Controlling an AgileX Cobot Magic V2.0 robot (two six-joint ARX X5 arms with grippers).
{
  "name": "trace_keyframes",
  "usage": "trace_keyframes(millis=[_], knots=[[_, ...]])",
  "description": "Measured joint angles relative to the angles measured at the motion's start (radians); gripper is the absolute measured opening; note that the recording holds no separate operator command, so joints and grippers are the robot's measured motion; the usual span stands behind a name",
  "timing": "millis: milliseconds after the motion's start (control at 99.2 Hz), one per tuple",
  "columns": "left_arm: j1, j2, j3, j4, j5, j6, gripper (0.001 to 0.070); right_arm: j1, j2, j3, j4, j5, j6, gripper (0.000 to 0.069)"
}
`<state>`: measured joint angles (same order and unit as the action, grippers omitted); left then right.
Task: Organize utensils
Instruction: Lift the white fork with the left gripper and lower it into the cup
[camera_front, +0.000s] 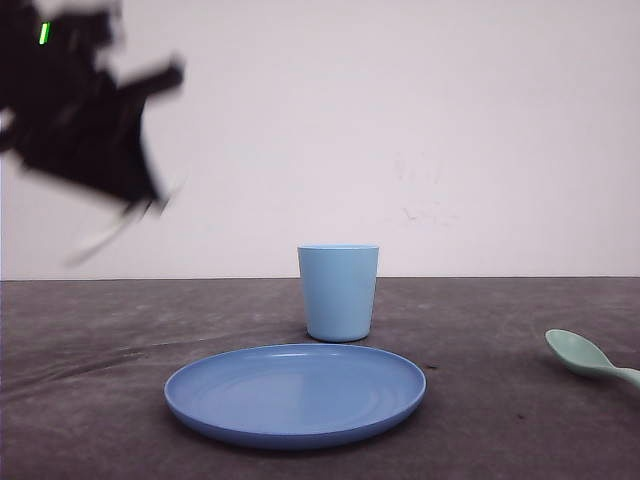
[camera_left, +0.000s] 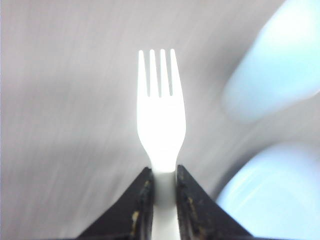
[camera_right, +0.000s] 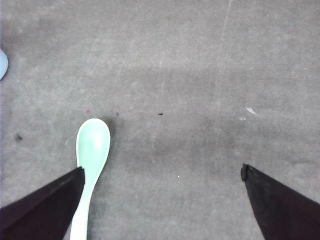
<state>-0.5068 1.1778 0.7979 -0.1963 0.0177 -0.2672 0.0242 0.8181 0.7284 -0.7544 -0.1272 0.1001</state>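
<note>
- Left gripper clamps a white four-tined fork, raised high at far left.
- Right gripper spread wide, holding nothing, above the table.
- Mint spoon lies at near right, beside one finger.

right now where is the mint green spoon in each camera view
Front view: the spoon lies on the table at the far right edge, right of the blue plate.
Left wrist view: not in this picture; the left gripper is shut on the white fork.
Right wrist view: the spoon lies low on the left, beside one finger of the open right gripper.
Shared landmark: the grey table.
</note>
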Motion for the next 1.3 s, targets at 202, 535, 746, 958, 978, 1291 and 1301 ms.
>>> trace_keyframes(millis=[202, 535, 746, 958, 978, 1291, 1301], knots=[[-0.034, -0.03, 0.0, 0.319, 0.054, 0.0, 0.0038, 0.0, 0.0, 0.0, 0.0, 0.0, 0.0, 0.0637], [-0.078, 0.132, 0.0, 0.75, 0.059, 0.056, 0.0038, 0.0, 0.0, 0.0, 0.0, 0.0, 0.0, 0.0637], [-0.095, 0.297, 0.0, 0.977, 0.06, 0.114, 0.0038, 0.0, 0.0, 0.0, 0.0, 0.0, 0.0, 0.0637], [-0.095, 0.465, 0.0, 1.178, 0.06, 0.156, 0.0038, 0.0, 0.0, 0.0, 0.0, 0.0, 0.0, 0.0637], [-0.095, 0.478, 0.0, 1.189, 0.06, 0.157, 0.0038, 0.0, 0.0, 0.0, 0.0, 0.0, 0.0, 0.0637], [-0.099, 0.6, 0.014, 1.223, 0.06, 0.17, 0.004, 0.0, 0.0, 0.0, 0.0, 0.0, 0.0, 0.0637], [-0.099, 0.603, 0.017, 1.224, 0.06, 0.17, 0.0041, 0.0, 0.0, 0.0, 0.0, 0.0, 0.0, 0.0637]])
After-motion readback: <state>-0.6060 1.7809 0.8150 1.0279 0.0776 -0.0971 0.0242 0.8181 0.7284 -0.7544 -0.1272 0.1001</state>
